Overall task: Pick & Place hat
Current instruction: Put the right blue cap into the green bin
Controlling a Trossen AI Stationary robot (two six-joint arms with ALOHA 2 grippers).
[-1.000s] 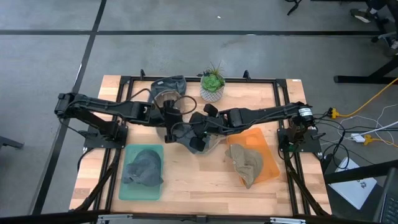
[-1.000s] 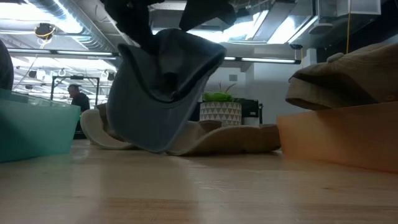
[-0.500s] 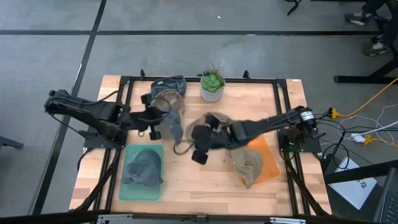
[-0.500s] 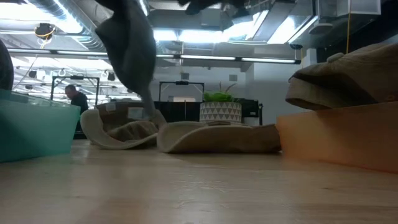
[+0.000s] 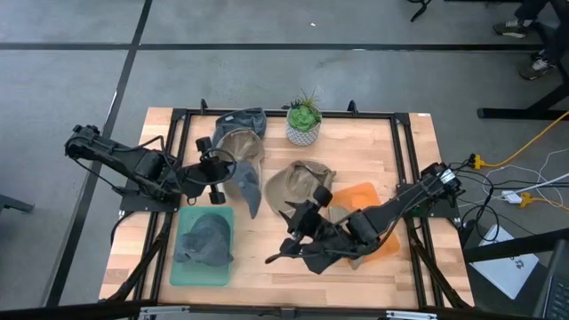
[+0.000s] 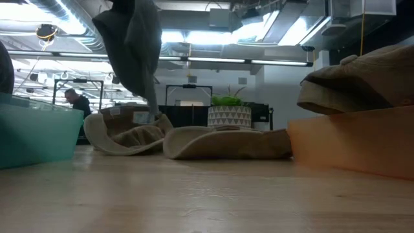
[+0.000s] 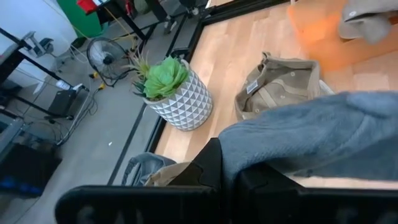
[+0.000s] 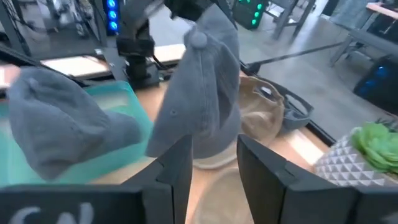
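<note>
In the overhead view, at the lower left of the light wooden table (image 5: 267, 244), a teal rectangular tray (image 5: 182, 265) lies close to the table's left and near edges, with a crumpled grey cap (image 5: 206, 238) lying in it. Bare wood lies open between this tray and the frame's lower centre. Above the tray, left of centre, the left claw (image 5: 220, 171) is clamped shut on a grey-blue cloth cap (image 5: 248, 185), which hangs lifted off the table; in the low view it dangles at the upper left, clear of the wood. Behind it, at the table's far edge, lie a tan hat and a blue-grey hat (image 5: 242, 130) together. A green plant in a white patterned pot (image 5: 304, 123) stands at top centre. A beige bucket hat (image 5: 300, 185) lies at centre, open side up. Lower centre, the right claw (image 5: 286, 246) hovers with its fingers parted partway, gripping nothing. At right, an orange tray (image 5: 366, 194) carries a tan hat (image 6: 359, 77) near the table's right edge.
</note>
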